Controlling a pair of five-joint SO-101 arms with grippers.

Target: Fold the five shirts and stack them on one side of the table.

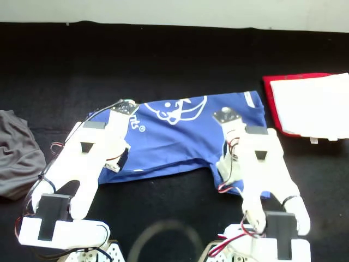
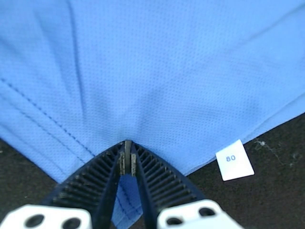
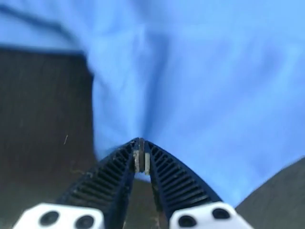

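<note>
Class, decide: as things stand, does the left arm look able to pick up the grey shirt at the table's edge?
Probably not yet: the left gripper is shut on the blue shirt. Once released, nothing lies between it and the grey shirt.

Blue shirt (image 1: pixel 180 136): white cartoon print, spread at table centre, partly folded, near edge uneven. Small white tag (image 2: pixel 233 160) at hem. Fabric pinched in left gripper (image 2: pixel 127 160) and right gripper (image 3: pixel 141 160), both closed on it.
Grey shirt (image 1: pixel 16 153): crumpled heap, far left edge.
White shirt (image 1: pixel 311 103): folded flat, lying on folded red shirt (image 1: pixel 271 103), right side, apart from blue one.
</note>
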